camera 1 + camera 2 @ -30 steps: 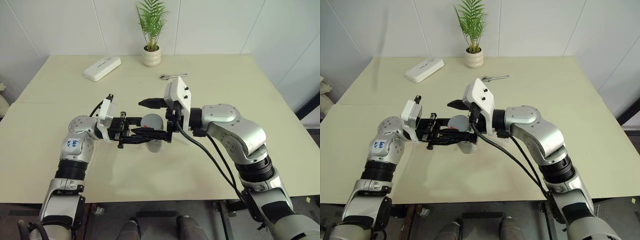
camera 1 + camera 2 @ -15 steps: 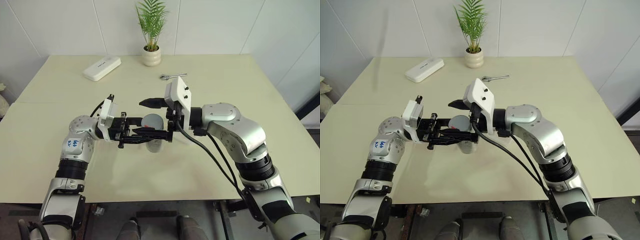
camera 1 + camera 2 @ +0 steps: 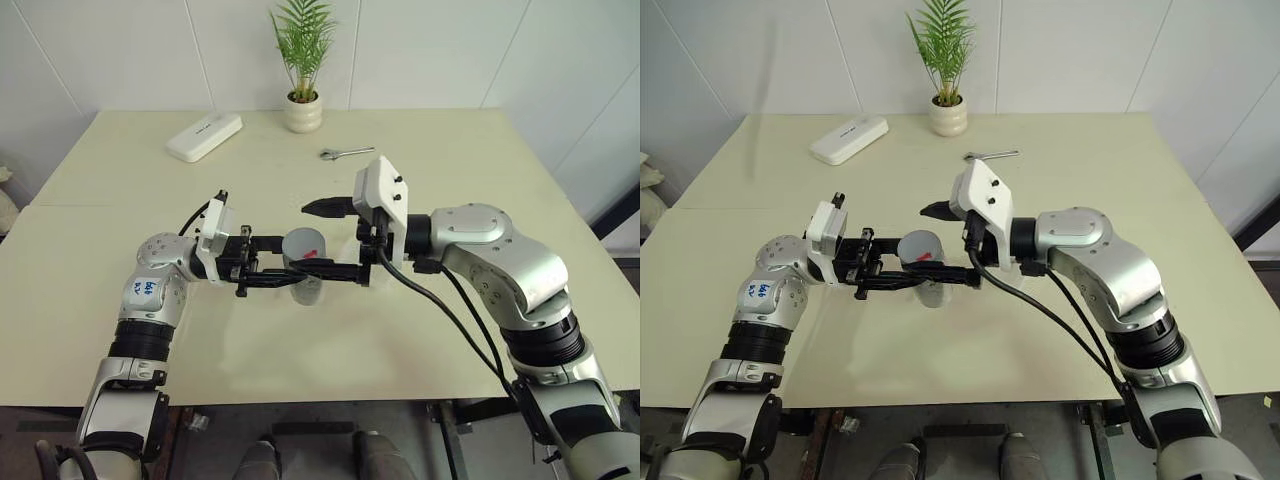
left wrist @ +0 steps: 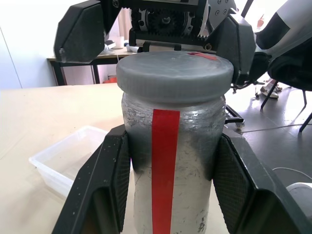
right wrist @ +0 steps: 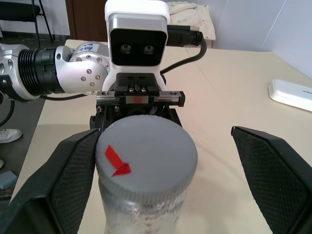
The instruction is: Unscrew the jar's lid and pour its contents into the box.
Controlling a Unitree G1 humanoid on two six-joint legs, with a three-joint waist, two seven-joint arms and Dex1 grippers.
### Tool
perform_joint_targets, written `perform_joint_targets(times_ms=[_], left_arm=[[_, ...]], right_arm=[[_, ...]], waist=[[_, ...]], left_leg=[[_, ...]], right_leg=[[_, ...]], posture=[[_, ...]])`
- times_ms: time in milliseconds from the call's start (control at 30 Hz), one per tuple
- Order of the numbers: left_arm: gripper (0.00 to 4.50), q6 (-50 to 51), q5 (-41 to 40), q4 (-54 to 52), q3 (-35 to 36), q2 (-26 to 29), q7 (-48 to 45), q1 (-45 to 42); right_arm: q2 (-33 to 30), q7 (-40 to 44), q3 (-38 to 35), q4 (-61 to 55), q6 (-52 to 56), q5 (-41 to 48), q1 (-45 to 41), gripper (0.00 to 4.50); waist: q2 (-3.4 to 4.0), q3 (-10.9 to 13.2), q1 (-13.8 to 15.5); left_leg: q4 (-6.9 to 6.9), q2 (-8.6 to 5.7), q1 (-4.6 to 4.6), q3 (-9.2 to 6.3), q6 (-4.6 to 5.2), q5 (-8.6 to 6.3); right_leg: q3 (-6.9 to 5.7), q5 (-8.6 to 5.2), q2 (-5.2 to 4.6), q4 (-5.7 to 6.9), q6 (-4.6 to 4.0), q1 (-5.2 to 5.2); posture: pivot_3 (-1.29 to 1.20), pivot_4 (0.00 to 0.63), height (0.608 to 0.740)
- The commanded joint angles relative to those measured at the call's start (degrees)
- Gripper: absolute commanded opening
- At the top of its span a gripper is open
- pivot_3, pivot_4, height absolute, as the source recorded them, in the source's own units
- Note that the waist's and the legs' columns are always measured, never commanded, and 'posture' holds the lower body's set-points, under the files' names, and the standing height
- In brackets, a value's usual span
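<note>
The jar is held upright above the table at its centre, pinched by the left gripper, its contents obscured by frosted glass and red tape, while the lid remains seated between the spread fingers of the right gripper, and the box is partly cut off behind.

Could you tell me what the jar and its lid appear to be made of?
The jar looks like clear plastic or glass: see-through wall, cloudy inside, with a red tape strip. The lid seems matte grey plastic, with a ribbed edge and no shine.
</note>
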Motion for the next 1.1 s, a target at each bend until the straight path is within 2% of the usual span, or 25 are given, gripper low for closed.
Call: perform_joint_targets(times_ms=[33, 500, 700, 1100], left_arm=[[2.0, -0.41, -1.41, -3.17, 0.91, 0.76, -1.64, -0.17], [2.0, -0.77, -0.62, -0.41, 1.72, 1.16, -1.61, -1.38], [2.0, -0.84, -0.5, 0.82, 1.56, 0.87, -1.94, -2.03], [2.0, 0.6, -0.35, 0.27, 0.32, -0.33, -2.09, -3.48]], right_arm=[[-2.05, -2.22, -4.4, -0.18, 0.94, -0.76, 0.43, 4.47], [-3.74, -2.51, -6.17, -8.39, 5.78, 4.78, 3.04, 4.47], [-1.92, -3.66, -6.71, -10.19, 7.64, 7.83, 2.1, 4.47], [5.67, -5.11, -0.12, -4.12, 3.79, 2.57, -2.49, 4.47]], waist=[[0.0, 0.0, -0.08], [0.0, 0.0, -0.03], [0.0, 0.0, -0.04], [0.0, 0.0, -0.07]], left_leg=[[0.0, 0.0, 0.0, 0.0, 0.0, 0.0], [0.0, 0.0, 0.0, 0.0, 0.0, 0.0], [0.0, 0.0, 0.0, 0.0, 0.0, 0.0], [0.0, 0.0, 0.0, 0.0, 0.0, 0.0]], right_leg=[[0.0, 0.0, 0.0, 0.0, 0.0, 0.0], [0.0, 0.0, 0.0, -0.02, 0.0, 0.0], [0.0, 0.0, 0.0, -0.02, 0.0, 0.0], [0.0, 0.0, 0.01, 0.01, 0.0, 0.0]], posture=[[0.0, 0.15, 0.74], [0.0, 0.15, 0.74], [0.0, 0.15, 0.74], [0.0, 0.15, 0.74]])
